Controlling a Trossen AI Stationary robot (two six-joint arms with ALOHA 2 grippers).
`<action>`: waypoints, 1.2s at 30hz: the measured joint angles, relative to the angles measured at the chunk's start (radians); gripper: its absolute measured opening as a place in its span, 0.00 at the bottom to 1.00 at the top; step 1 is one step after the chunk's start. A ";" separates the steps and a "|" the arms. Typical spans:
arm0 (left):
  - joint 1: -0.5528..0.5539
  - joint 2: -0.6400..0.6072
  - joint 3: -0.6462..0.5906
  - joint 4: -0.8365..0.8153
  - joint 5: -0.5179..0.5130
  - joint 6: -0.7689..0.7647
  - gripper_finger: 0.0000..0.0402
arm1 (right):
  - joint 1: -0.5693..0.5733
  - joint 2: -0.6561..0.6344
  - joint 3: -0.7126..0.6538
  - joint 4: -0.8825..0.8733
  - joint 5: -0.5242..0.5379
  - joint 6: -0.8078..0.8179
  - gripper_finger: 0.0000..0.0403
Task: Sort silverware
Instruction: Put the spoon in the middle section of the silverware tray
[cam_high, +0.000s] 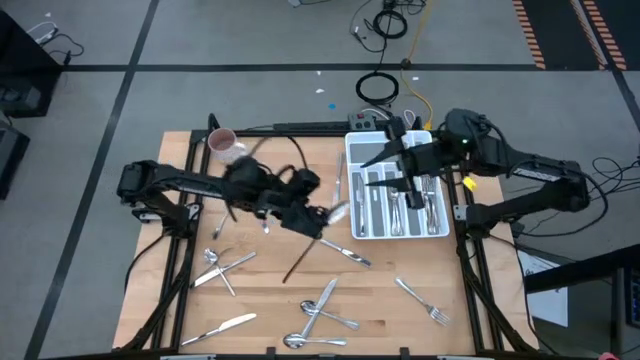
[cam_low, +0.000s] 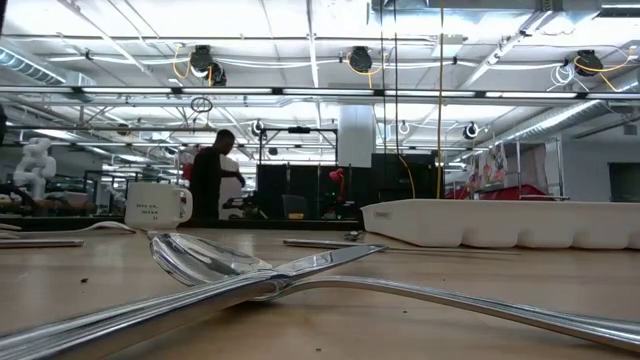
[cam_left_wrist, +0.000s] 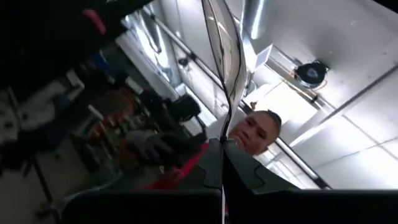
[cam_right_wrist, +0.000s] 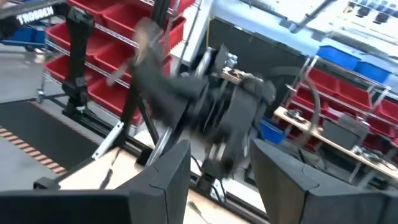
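High view: left tool (cam_high: 335, 212) is sitting at mid-frame, just left of the white cutlery tray (cam_high: 437, 229), blurred. It is gripping a piece of silverware; in the left wrist view the fingers (cam_left_wrist: 249, 174) are pinched together on a slim shiny piece (cam_left_wrist: 225, 56) that is sticking out past the tips. Which kind of piece, cannot tell.

Right tool (cam_high: 392, 152) is hovering over the upper left part of the tray. In the right wrist view its fingers (cam_right_wrist: 168, 177) are standing apart with nothing between them: released.

Silverware: several pieces are lying in the tray slots (cam_high: 400, 205). The rest are lying loose on the wooden tabletop (cam_high: 270, 290) in the lower half of the frame: a crossed group at lower left (cam_high: 222, 268), a knife (cam_high: 222, 326) near the bottom edge, a spoon cluster at lower centre (cam_high: 320, 315), a fork (cam_high: 422, 302) at lower right.

Mug (cam_high: 222, 142) is sitting at the upper left corner of the tabletop.

Low view: a spoon (cam_low: 215, 262) is filling the foreground, tray (cam_low: 500, 222) at right, mug (cam_low: 155, 205) at left, a person (cam_low: 210, 178) standing in the room behind.
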 joint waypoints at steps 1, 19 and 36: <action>0.000 0.020 0.000 0.028 0.017 -0.029 0.00 | 0.013 0.014 0.018 -0.001 0.002 0.000 0.39; 0.035 0.222 0.000 0.481 0.029 -0.358 0.00 | 0.108 0.100 0.079 -0.045 0.005 -0.013 0.39; 0.084 0.209 0.000 0.487 0.042 -0.315 0.00 | 0.126 0.074 0.079 -0.157 0.027 0.028 0.39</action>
